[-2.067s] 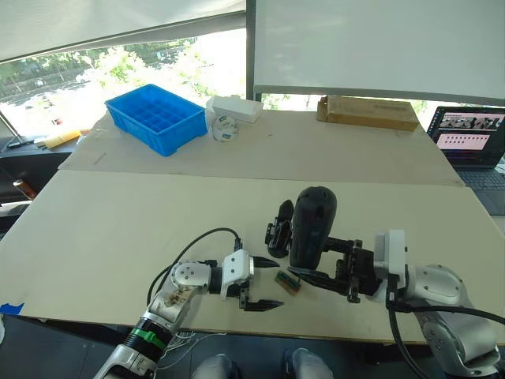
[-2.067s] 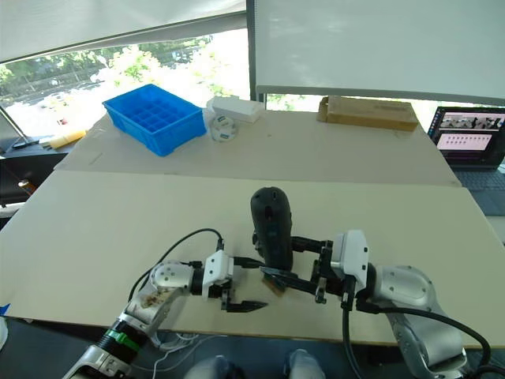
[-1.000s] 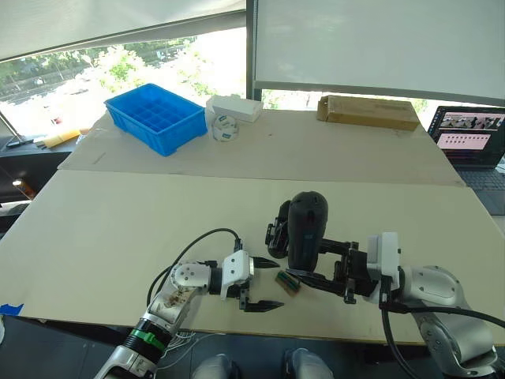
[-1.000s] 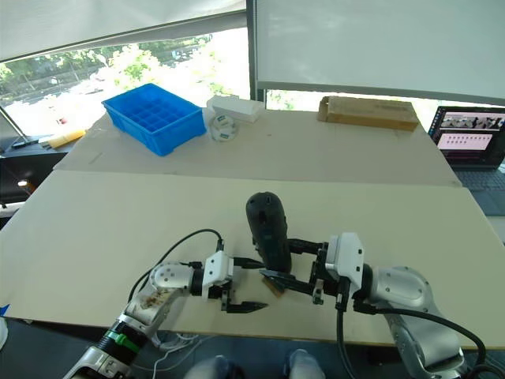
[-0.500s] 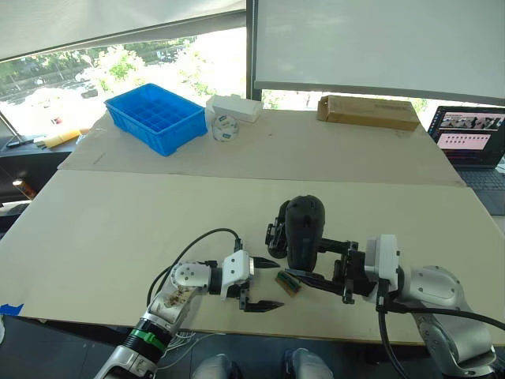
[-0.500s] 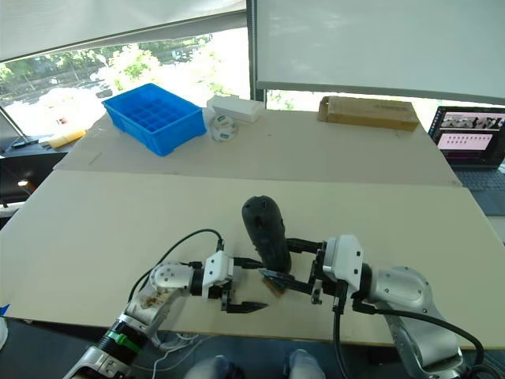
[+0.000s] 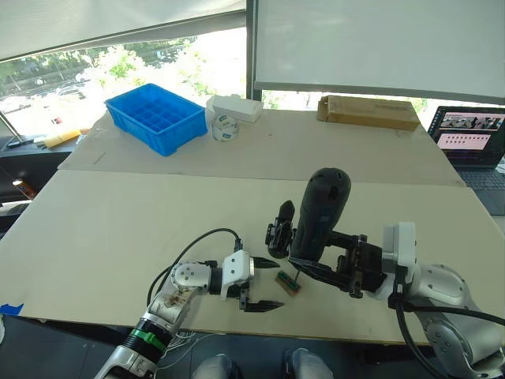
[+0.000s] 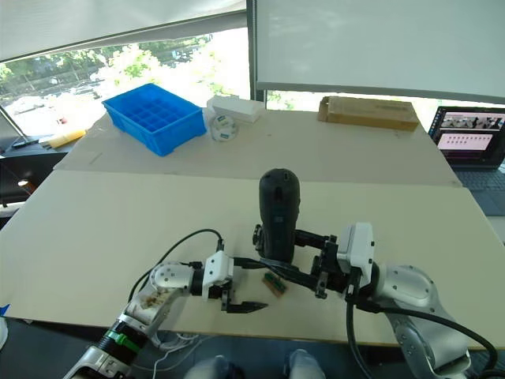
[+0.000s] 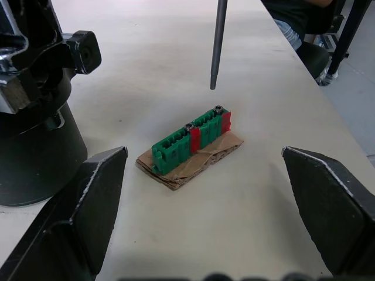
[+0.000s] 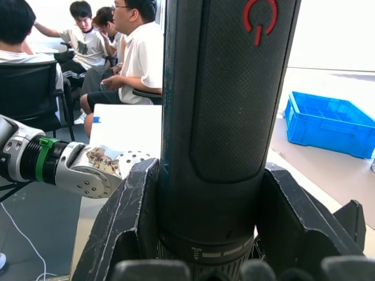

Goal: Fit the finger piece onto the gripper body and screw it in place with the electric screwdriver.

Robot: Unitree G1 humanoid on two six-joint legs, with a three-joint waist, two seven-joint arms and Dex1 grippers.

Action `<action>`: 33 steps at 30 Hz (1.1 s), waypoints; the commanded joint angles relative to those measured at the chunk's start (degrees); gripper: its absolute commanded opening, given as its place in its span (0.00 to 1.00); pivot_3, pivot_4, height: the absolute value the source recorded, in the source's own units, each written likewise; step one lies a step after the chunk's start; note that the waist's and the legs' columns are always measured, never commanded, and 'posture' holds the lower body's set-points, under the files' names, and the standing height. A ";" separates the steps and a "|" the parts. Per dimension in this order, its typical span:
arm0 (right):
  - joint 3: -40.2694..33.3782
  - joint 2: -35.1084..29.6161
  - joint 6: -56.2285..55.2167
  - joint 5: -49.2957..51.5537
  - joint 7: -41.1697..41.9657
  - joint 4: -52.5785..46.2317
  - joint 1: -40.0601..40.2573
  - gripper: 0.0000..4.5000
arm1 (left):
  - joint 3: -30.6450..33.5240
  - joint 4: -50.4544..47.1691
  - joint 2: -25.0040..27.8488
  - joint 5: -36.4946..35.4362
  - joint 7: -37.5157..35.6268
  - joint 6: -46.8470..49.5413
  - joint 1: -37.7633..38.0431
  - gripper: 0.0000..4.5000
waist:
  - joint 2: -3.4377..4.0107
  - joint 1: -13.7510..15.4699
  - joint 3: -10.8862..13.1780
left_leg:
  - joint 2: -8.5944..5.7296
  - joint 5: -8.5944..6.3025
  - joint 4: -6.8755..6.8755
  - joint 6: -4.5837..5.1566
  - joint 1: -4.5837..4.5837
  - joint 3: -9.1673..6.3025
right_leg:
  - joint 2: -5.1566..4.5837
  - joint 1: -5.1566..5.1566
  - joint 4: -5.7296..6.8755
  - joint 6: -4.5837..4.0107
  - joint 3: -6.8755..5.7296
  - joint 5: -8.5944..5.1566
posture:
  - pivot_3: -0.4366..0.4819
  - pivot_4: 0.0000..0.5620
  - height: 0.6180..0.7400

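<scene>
Right gripper gripping electric screwdriver, upright

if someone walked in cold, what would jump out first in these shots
The electric screwdriver, clamped upright in the right gripper near the table's front edge, its metal bit hanging just above the small green-and-brown block. Next, the left gripper, open and low on the table beside that block, with the black gripper body standing just behind.
</scene>
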 commanded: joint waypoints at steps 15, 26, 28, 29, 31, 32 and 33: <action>-0.69 -0.85 -1.55 -1.02 0.77 -2.26 0.84 0.42 | -1.06 0.97 0.70 0.78 -0.03 2.74 1.71 1.00 | 0.00 -0.02 0.00 | -0.01 0.00 0.00 0.00 0.00 0.01 | 0.06 0.01 0.00 0.01 0.00 0.00 | 0.48 0.27 1.00; 0.02 -0.01 -2.63 -2.28 0.91 -1.66 0.55 0.42 | -1.19 2.13 0.38 1.01 -0.11 1.94 1.57 1.00 | 0.00 -0.01 0.00 | -0.01 0.00 0.01 0.00 0.00 0.01 | 0.06 0.01 0.00 0.01 -0.01 0.00 | 0.48 0.27 1.00; 0.14 0.22 -2.71 -2.48 0.99 -1.46 0.30 0.42 | -1.20 2.41 0.34 1.05 -0.11 1.71 1.60 1.00 | 0.00 -0.01 0.00 | -0.01 0.00 0.01 0.00 0.00 0.01 | 0.06 0.01 0.00 0.02 -0.01 0.00 | 0.48 0.27 1.00; 0.13 0.30 -2.74 -2.54 1.05 -1.43 0.25 0.42 | -1.21 2.48 0.32 1.06 -0.09 1.63 1.63 1.00 | 0.00 -0.01 0.00 | -0.01 0.00 0.01 0.00 0.00 0.01 | 0.07 0.01 0.00 0.01 -0.02 0.00 | 0.48 0.27 1.00; 0.11 0.39 -2.69 -2.53 1.19 -1.44 0.25 0.42 | -1.23 2.55 0.31 1.07 -0.09 1.57 1.67 1.00 | 0.00 -0.01 0.00 | -0.01 0.00 0.01 0.00 0.00 0.01 | 0.07 0.01 0.00 0.01 -0.02 0.00 | 0.48 0.27 1.00; 0.11 0.44 -2.63 -2.53 1.27 -1.43 0.23 0.42 | -1.22 2.58 0.31 1.06 -0.08 1.57 1.69 1.00 | 0.00 -0.01 0.00 | -0.01 0.00 0.01 0.00 0.00 0.01 | 0.07 0.01 0.00 0.01 -0.01 0.00 | 0.48 0.27 1.00; 0.11 0.45 -2.56 -2.53 1.38 -1.40 0.23 0.42 | -1.21 2.59 0.31 1.05 -0.07 1.58 1.71 1.00 | 0.00 -0.01 0.00 | -0.01 0.00 0.01 0.00 0.00 0.01 | 0.07 0.01 0.00 0.01 -0.01 0.00 | 0.48 0.27 1.00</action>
